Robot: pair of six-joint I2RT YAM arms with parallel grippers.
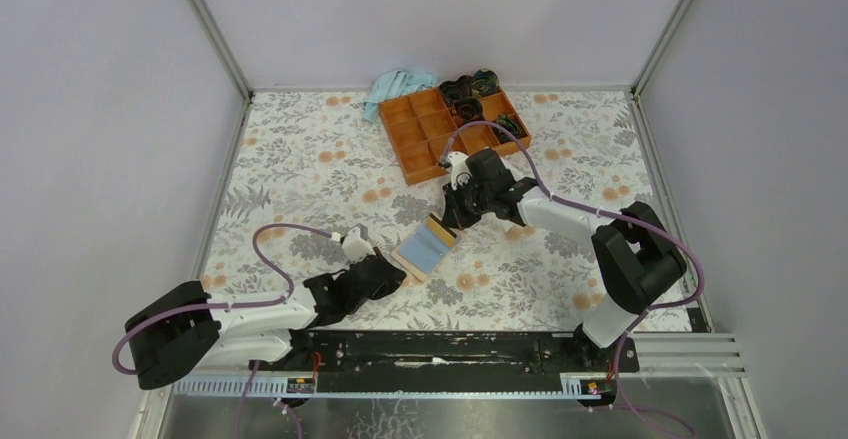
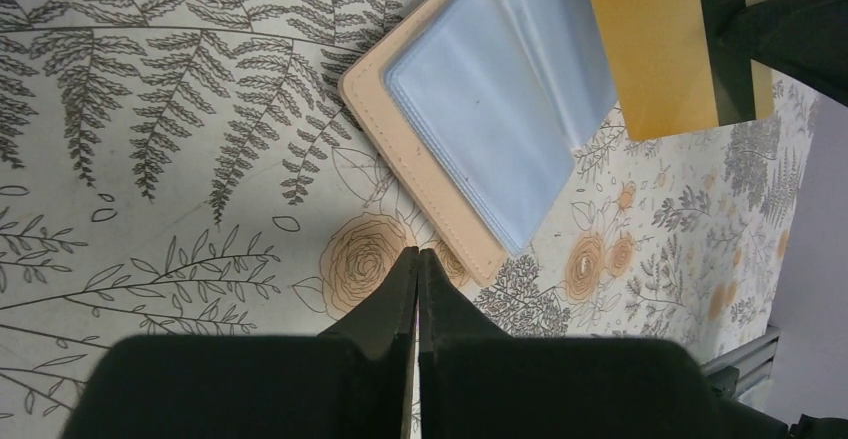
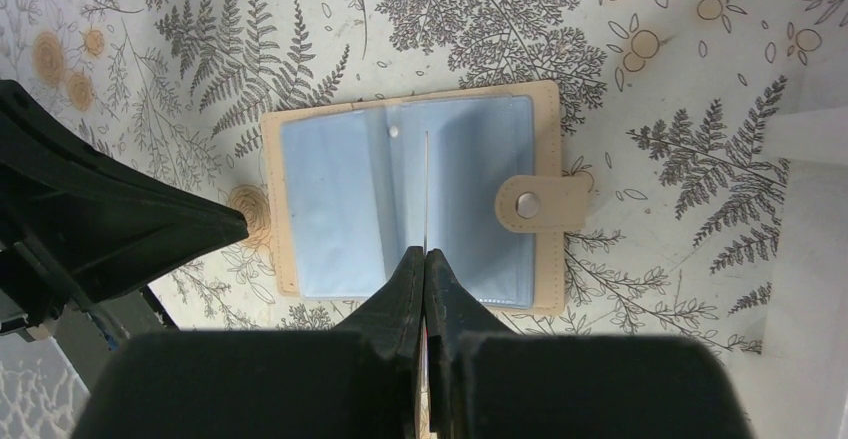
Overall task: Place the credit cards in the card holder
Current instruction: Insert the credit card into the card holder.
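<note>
We judge insertion underway: right gripper [image 3: 424, 254] pinches 1 gold card [image 2: 660, 44] edge-on over the open card holder [image 3: 547, 269], frame centre (left gripper [image 2: 418, 254] closed, empty); next, aim it into a sleeve [image 3: 330, 199].

I see open bench [image 1: 300, 159] across the left of the top view. At centre, my right pincer [image 1: 448, 224] and its card [image 2: 660, 44] block the upper-right side of the card holder [image 1: 422, 252], my left pincer [image 1: 398, 271] crowds its lower-left corner, and the orange tray [image 1: 415, 145] bars the upper centre.
</note>
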